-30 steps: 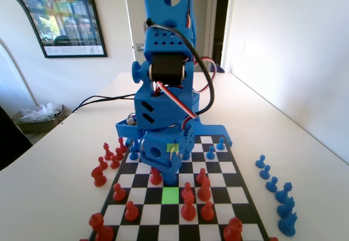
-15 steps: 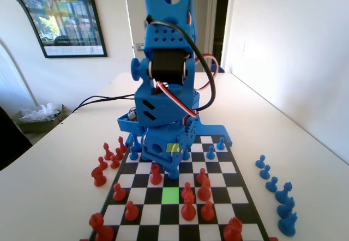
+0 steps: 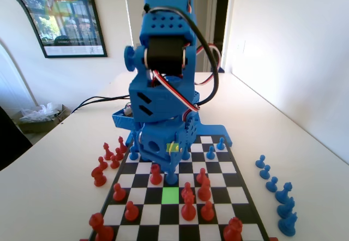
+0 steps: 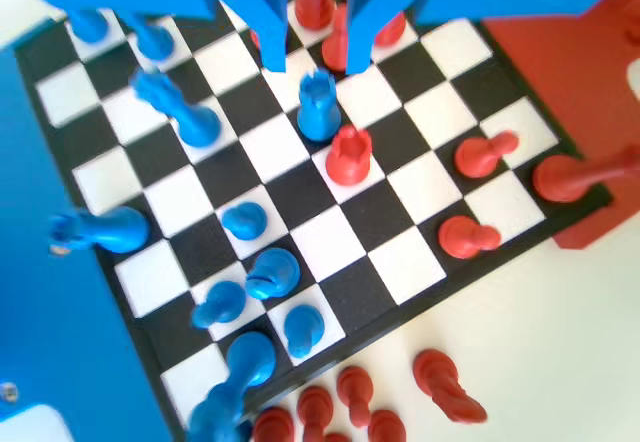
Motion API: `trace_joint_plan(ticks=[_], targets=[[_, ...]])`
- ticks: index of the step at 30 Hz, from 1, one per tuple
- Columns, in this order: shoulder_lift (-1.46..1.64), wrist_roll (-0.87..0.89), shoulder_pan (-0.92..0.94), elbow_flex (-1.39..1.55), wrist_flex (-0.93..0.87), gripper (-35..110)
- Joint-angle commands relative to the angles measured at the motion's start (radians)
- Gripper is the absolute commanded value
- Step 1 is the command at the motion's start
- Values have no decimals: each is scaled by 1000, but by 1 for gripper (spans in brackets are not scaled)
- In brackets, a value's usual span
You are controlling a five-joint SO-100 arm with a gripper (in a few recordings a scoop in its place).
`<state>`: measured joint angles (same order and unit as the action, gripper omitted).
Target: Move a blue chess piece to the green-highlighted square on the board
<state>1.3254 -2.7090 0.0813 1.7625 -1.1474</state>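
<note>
We see red pieces (image 3: 188, 208) scattered on the near squares, more red ones (image 3: 101, 170) grouped off to the left on the white table (image 3: 54, 186). Framed poster (image 3: 60, 14) on the left wall, black cables (image 3: 98, 100) trailing behind, crumpled plastic (image 3: 37, 112) beside the table.

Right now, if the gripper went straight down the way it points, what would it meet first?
Probably the blue piece: in the wrist view it stands on the board just beyond the open gripper, roughly in line with the gap. A red piece stands beside it. Depth is unclear.
</note>
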Motion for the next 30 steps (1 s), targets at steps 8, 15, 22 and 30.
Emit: trace_joint_plan(ticks=[8,15,22,30], targets=[[213,291,-48,-265,-291,1],[420,609,-43,-351,-468,1],[681,815,-46,-362,-597,1],[992,905,-57,-322,-703,1]])
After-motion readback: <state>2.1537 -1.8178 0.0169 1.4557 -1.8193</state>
